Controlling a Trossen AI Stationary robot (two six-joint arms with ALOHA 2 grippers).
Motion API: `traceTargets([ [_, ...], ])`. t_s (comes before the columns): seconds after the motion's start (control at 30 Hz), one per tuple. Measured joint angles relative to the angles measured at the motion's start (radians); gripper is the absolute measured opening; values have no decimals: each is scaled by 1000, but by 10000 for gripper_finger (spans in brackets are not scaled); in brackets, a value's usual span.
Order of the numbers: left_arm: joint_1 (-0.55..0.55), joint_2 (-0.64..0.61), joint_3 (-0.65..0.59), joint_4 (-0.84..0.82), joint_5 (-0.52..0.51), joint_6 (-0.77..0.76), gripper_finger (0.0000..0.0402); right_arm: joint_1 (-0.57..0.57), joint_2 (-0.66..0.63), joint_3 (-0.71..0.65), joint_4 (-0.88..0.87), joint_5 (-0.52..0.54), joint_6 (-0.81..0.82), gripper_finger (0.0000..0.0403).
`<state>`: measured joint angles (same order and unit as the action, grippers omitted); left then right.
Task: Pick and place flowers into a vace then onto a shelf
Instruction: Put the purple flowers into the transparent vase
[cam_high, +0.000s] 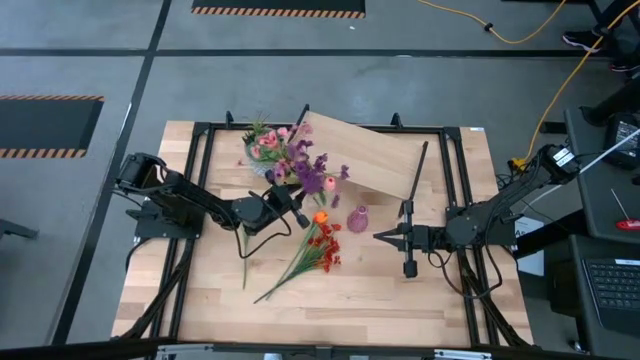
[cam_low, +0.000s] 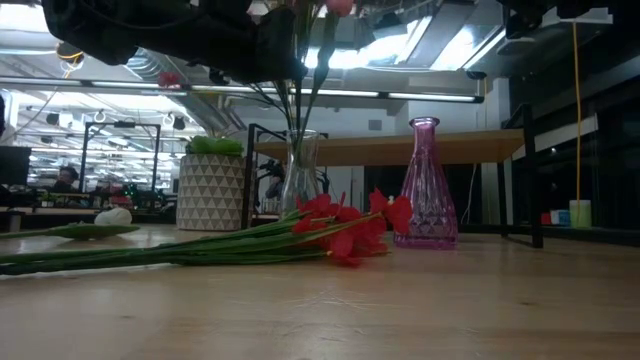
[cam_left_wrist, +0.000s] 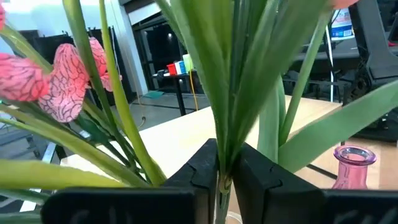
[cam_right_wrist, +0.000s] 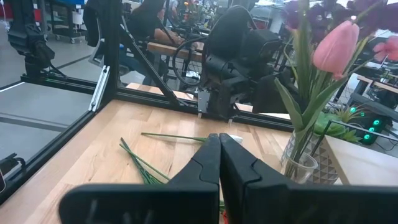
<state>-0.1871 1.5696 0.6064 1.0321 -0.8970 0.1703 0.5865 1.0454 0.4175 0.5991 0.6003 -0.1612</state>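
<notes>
Now left gripper (cam_left_wrist: 225, 180) clamped on flower stems (cam_left_wrist: 236, 93) above clear vase (cam_low: 299, 172); right gripper (cam_right_wrist: 219, 163) closed, idle. Risk: stems snagging rim, toppling vase.

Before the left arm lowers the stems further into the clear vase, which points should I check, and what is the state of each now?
1. Left gripper clamped on the green stems: ok.
2. Stems inside the clear vase: ok, they enter its mouth in the low view.
3. Clear vase upright: ok.
4. Right gripper shut, apart from the vases: ok.
5. Pink vase upright and empty: ok.
6. Red flowers not yet picked, lying on the table: not ok.
</notes>
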Motion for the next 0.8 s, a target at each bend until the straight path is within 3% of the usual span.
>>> traceTargets([
  [0.5, 0, 0, 0, -8, -2, 19, 127, 0, 0, 0, 0, 0, 2, 0],
  [0.8, 0, -29, 0, -100, -20, 12, 169, 0, 0, 0, 1, 0, 3, 0],
])
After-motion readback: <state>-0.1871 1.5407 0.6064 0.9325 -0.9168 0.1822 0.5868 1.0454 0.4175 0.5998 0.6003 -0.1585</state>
